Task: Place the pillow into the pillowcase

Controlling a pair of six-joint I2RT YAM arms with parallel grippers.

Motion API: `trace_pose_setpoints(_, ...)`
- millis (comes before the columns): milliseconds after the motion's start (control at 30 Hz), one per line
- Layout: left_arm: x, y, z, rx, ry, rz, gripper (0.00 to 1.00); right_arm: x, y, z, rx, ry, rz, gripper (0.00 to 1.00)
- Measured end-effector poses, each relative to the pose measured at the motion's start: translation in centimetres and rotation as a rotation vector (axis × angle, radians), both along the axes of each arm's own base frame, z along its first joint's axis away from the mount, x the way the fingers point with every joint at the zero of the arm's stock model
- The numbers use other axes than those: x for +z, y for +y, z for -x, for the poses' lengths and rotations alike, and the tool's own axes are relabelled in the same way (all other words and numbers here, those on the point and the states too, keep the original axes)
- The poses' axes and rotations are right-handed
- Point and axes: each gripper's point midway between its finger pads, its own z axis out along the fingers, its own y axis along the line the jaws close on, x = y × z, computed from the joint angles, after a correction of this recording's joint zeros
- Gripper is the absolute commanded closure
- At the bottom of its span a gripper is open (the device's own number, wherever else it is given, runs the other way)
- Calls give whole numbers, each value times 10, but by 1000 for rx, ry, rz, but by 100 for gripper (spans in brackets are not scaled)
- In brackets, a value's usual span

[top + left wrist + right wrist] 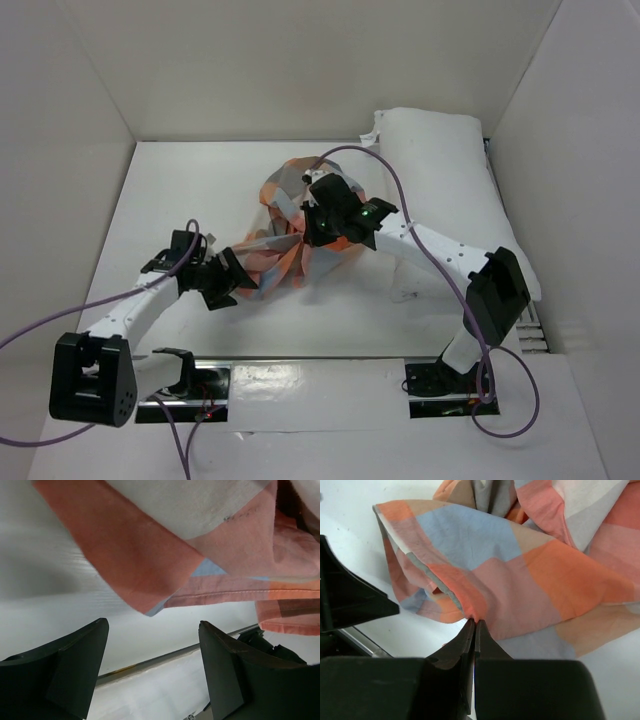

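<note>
The checked pillowcase [288,222] lies crumpled in the middle of the table. The white pillow [445,190] lies along the right wall, apart from it. My right gripper [312,232] is over the pillowcase's right part. In the right wrist view it [474,622] is shut on a pinched fold of the pillowcase [520,575] near its hem. My left gripper [238,278] is at the pillowcase's lower left corner. In the left wrist view it [152,630] is open and empty, with the pillowcase [150,555] hanging just beyond its fingertips.
White walls close in the table [190,190] on the left, back and right. The pillow fills the right side up to the back wall. Purple cables [400,200] run along both arms. The left gripper's black body [350,600] shows at the left of the right wrist view.
</note>
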Motion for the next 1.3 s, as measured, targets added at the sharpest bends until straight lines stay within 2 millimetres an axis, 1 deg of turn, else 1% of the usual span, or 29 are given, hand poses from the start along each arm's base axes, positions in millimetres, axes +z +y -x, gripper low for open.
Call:
trace_pose_setpoints(33,-3,-4,0,-3,-5,8,14,0,1,0,2,2,-4,100)
trace_pose_setpoints(67,-5,-7,-1,-3,-7,18,17,1,1,1,5,3,-7,100)
trace_pose_setpoints(100,-7,-10,-3,-5,-8,27,22,1,2,2,9,6,-9,100)
trace_pose_setpoints(133,-10,-14,-5,-4,-8,35,30,1,2,2,11,8,-11,100)
trace_pose_setpoints(167,-13,-15,-7,2,-5,38,43,1,3,3,14,10,-14,100)
trace_pose_setpoints(200,-16,-16,-10,9,0,38,91,1,4,3,17,12,-16,100)
trace_pose_setpoints(233,-19,-15,-14,22,4,32,100,1,4,4,22,14,-20,100)
trace_pose_setpoints(267,-21,-13,-17,29,11,18,100,1,5,5,26,16,-23,100)
trace_pose_setpoints(300,-21,-11,-22,35,10,2,100,0,5,6,30,19,-25,96)
trace_pose_setpoints(333,-20,-10,-28,41,9,-10,100,0,6,7,32,23,-28,96)
trace_pose_setpoints(367,-16,-9,-36,46,0,-22,100,-1,5,8,36,25,-31,98)
trace_pose_setpoints(433,-8,-7,-51,55,-37,-41,100,-4,3,13,43,35,-35,98)
trace_pose_setpoints(500,-3,-4,-58,62,-67,-59,100,-4,1,17,47,41,-37,94)
trace_pose_setpoints(533,-2,-2,-59,60,-77,-71,100,-3,2,18,49,43,-44,94)
trace_pose_setpoints(567,-2,-1,-59,62,-82,-80,100,-1,3,18,52,42,-52,100)
trace_pose_setpoints(767,-4,5,-56,73,-69,-121,100,3,10,21,74,46,-91,100)
trace_pose_setpoints(800,-4,6,-56,74,-67,-126,100,3,11,22,79,49,-95,97)
trace_pose_setpoints(833,-4,7,-56,76,-67,-132,100,4,12,23,84,53,-99,87)
trace_pose_setpoints(867,-4,7,-56,78,-67,-136,100,4,13,24,88,59,-106,82)
trace_pose_setpoints(900,-4,8,-56,79,-68,-141,100,5,14,25,95,63,-115,82)
trace_pose_setpoints(933,-4,8,-56,80,-67,-144,100,6,16,25,102,63,-123,87)
trace_pose_setpoints(967,-4,9,-57,81,-68,-147,100,7,18,26,108,63,-133,100)
trace_pose_setpoints(1067,-3,10,-57,83,-69,-151,100,9,23,26,117,70,-159,100)
trace_pose_setpoints(1133,-2,10,-58,84,-72,-153,100,5,26,26,120,78,-166,100)
trace_pose_setpoints(1300,-2,13,-57,79,-77,-174,100,-20,25,31,110,131,-142,100)
